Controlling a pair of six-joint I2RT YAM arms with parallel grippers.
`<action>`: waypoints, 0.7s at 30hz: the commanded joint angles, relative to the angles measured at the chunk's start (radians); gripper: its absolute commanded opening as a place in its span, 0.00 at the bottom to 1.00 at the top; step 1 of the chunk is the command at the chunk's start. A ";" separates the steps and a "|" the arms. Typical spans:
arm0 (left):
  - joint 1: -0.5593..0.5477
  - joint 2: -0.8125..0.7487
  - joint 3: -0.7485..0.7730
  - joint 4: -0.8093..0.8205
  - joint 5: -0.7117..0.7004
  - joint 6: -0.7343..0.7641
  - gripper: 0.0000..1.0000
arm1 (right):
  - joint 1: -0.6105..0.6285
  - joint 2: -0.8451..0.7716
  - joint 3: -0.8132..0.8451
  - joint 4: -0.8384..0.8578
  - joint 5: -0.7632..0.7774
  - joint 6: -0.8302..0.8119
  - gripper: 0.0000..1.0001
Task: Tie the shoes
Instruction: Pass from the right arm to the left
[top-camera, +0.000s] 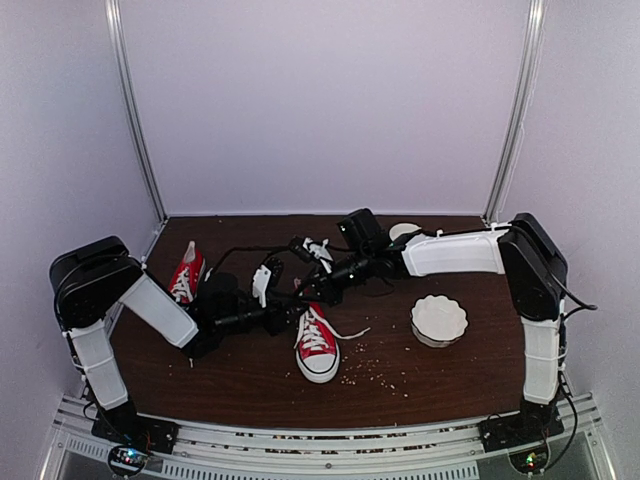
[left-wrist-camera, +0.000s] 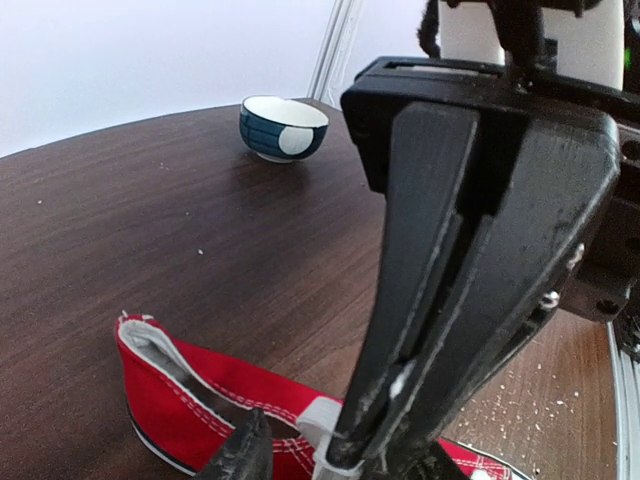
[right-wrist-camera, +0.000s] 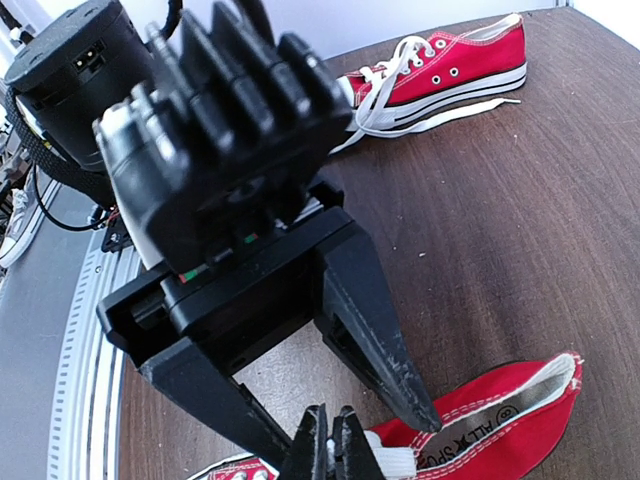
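Just over sneaker (right-wrist-camera: 500, 420) — closed right claw (right-wrist-camera: 331, 418).

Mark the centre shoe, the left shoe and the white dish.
centre shoe (top-camera: 316, 342): top view, its laces.
left shoe (top-camera: 185, 275): top view, laced upper.
white dish (top-camera: 438, 320): top view, bare inside.

Dark brown wood-grain tabletop (top-camera: 250, 385). Plain pale lavender-white walls (top-camera: 330, 100) behind and on both sides. Two silver metal uprights (top-camera: 135, 120) at back corners. Slotted aluminium rail (top-camera: 330, 448) along near edge. Soft, even light.
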 joint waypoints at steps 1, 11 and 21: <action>0.004 0.021 0.024 0.001 0.037 0.015 0.41 | 0.010 -0.053 0.003 -0.005 0.015 -0.012 0.00; 0.004 0.046 0.031 0.003 0.087 0.017 0.36 | 0.016 -0.056 0.009 -0.010 0.019 -0.012 0.00; 0.002 0.053 0.015 0.034 0.131 0.043 0.01 | 0.018 -0.067 0.014 -0.023 0.040 -0.013 0.24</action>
